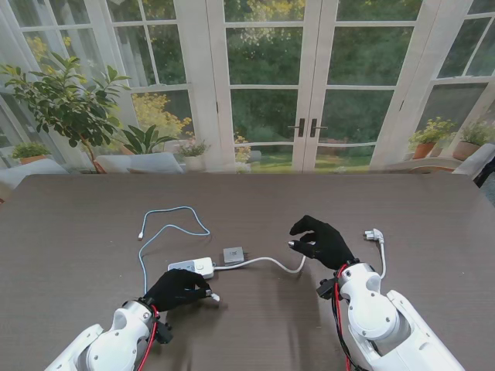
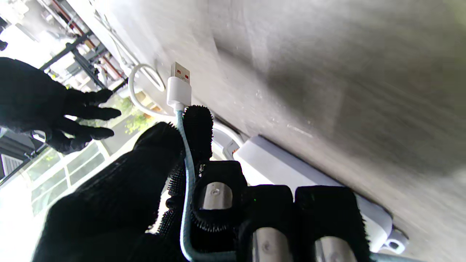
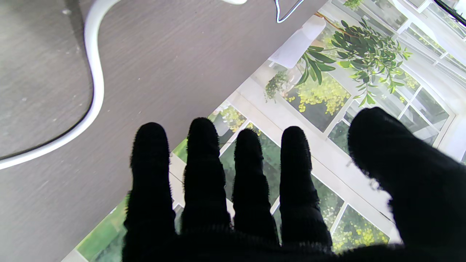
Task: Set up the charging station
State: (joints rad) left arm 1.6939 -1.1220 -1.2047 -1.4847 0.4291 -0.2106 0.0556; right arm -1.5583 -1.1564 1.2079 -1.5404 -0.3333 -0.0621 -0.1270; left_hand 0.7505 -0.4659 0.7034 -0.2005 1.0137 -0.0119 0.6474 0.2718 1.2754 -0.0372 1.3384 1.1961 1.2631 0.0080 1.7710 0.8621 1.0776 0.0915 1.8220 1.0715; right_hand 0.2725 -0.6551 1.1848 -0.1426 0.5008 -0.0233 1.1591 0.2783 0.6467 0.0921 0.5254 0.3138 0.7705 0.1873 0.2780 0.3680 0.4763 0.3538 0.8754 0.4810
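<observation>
1. Where the desk (image 1: 77, 232) is viewed from the left side, a pale blue cable (image 1: 166, 224) is seen looping across it, its far end lying loose near the middle-left.
2. Nearer, the left hand (image 1: 179, 289) is clenched around that cable; its USB plug (image 2: 179, 85) is pinched between thumb and forefinger, pointed outward and not yet seated in anything.
3. Just beside those fingers a white power strip (image 1: 193, 267) lies flat, with a small grey charger block (image 1: 233, 255) just past its right end.
4. From the strip a white cord (image 1: 271, 263) runs rightward to a wall plug (image 1: 374, 234), which lies unplugged on the desk.
5. The right hand (image 1: 321, 241) hovers released, fingers spread, grasping nothing.
6. Judged from this, the setup is early: the USB plug is only held, and insertion remains.
</observation>
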